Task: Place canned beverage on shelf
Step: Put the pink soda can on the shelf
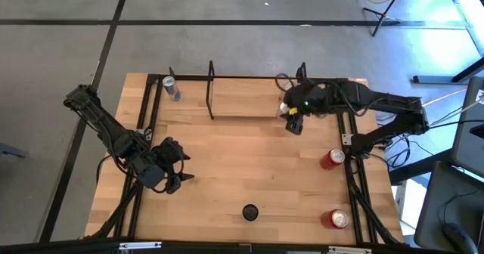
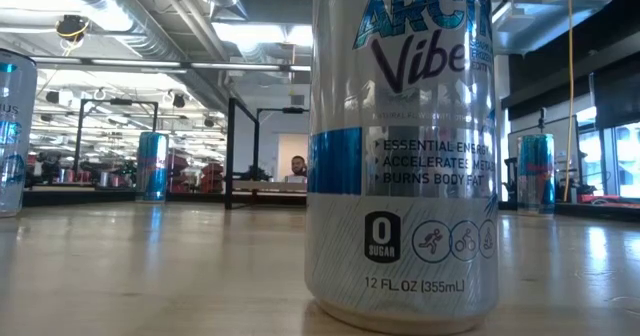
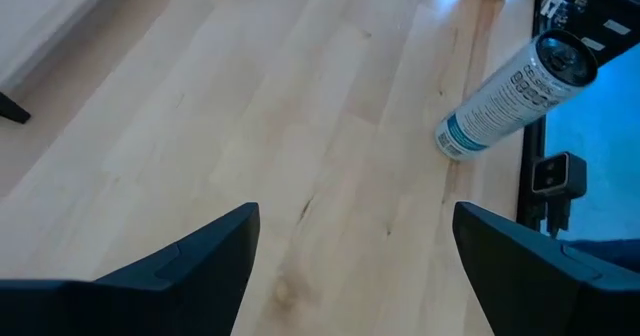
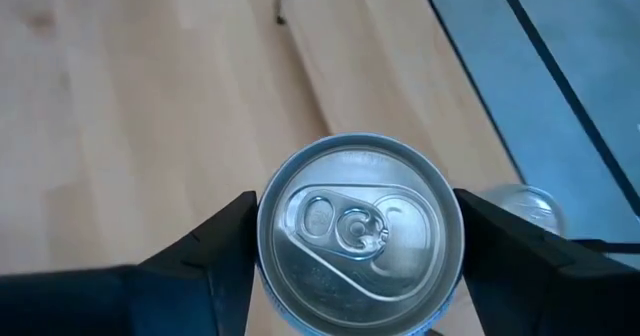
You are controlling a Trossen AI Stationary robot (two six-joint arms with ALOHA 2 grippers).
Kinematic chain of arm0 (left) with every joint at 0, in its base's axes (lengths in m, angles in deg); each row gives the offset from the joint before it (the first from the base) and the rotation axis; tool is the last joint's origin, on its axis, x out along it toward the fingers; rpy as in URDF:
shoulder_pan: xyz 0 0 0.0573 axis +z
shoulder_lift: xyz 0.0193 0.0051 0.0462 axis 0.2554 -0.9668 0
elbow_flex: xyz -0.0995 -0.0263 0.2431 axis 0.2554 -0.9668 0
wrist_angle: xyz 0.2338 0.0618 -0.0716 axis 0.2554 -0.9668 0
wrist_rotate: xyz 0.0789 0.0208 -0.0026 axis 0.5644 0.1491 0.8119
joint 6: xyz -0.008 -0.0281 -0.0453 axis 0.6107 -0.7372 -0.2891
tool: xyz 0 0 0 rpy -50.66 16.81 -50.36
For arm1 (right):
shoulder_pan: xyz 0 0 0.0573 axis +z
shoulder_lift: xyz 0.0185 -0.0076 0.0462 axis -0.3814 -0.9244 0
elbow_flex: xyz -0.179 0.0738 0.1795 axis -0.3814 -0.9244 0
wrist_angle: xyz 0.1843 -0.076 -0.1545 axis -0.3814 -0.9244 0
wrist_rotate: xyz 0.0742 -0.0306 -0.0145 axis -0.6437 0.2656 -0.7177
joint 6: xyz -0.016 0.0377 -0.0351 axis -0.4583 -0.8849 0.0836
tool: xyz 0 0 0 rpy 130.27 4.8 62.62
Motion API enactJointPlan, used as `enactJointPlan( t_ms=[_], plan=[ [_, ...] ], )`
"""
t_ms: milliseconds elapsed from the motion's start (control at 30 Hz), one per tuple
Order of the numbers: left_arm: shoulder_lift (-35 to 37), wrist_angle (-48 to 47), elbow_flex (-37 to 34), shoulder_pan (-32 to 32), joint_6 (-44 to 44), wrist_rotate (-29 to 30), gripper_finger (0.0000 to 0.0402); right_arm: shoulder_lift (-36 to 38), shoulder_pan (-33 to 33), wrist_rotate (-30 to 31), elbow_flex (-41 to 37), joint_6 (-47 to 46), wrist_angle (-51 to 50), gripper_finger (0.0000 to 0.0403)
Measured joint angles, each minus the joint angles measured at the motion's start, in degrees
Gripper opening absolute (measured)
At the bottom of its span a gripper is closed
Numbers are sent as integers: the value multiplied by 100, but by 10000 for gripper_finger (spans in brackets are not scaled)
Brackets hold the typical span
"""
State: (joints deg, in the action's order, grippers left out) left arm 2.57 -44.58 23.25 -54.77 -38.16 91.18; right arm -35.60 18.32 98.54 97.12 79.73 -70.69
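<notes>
My right gripper (image 1: 293,119) is at the right end of the shelf (image 1: 249,106), a low light-wood plank with a black wire frame at each end. It is shut on a silver can (image 4: 360,226), seen top-on in the right wrist view. In the high view the gripper hides most of the can. My left gripper (image 1: 170,167) is open and empty over the table's left part; its fingers (image 3: 180,266) stand wide apart above bare wood. My right gripper pinches the silver can between its two fingers, one on each side of the wall just under the top rim (image 4: 266,226). The fingers come from above and point down. The can is upright; the can itself hides what is under its base.
A tall silver-and-blue can (image 2: 400,146) stands near the table's front edge (image 1: 249,212), also in the left wrist view (image 3: 510,91). Two red cans (image 1: 333,158) (image 1: 338,218) stand by the right rail. A silver can (image 1: 172,88) stands at the far left.
</notes>
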Motion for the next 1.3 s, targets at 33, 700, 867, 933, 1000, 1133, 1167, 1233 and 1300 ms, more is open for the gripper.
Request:
enactJointPlan(
  t_ms=[33, 700, 867, 933, 1000, 1133, 1167, 1233, 1300],
  plan=[
    [0, -1, 0, 0, 1, 30, 319, 0, -98, -27, 0, 103, -25, 258],
    [0, 0, 0, 390, -151, 261, 319, 40, -2014, -1348, -1935, 1691, 1668, 258],
    [0, 0, 0, 565, -150, 256, 319, 39, -2264, -1364, -2284, 1890, 1998, 256],
    [0, 0, 0, 619, -150, 256, 319, 39, -2364, -1423, -2396, 1897, 2028, 257],
    [0, 0, 0, 655, -149, 254, 319, 39, -2429, -1517, -2490, 1893, 2104, 260],
    [0, 2, 0, 709, -150, 247, 319, 39, -2534, -1558, -2630, 1897, 2284, 261],
    [0, 0, 0, 708, -151, 247, 319, 39, -2557, -1605, -2669, 1900, 2314, 261],
    [0, 4, 0, 708, -151, 245, 319, 39, -2570, -1651, -2703, 1900, 2338, 262],
    [0, 13, 0, 708, -151, 201, 319, 42, -2568, -1628, -2717, 1900, 2323, 264]
  ],
)
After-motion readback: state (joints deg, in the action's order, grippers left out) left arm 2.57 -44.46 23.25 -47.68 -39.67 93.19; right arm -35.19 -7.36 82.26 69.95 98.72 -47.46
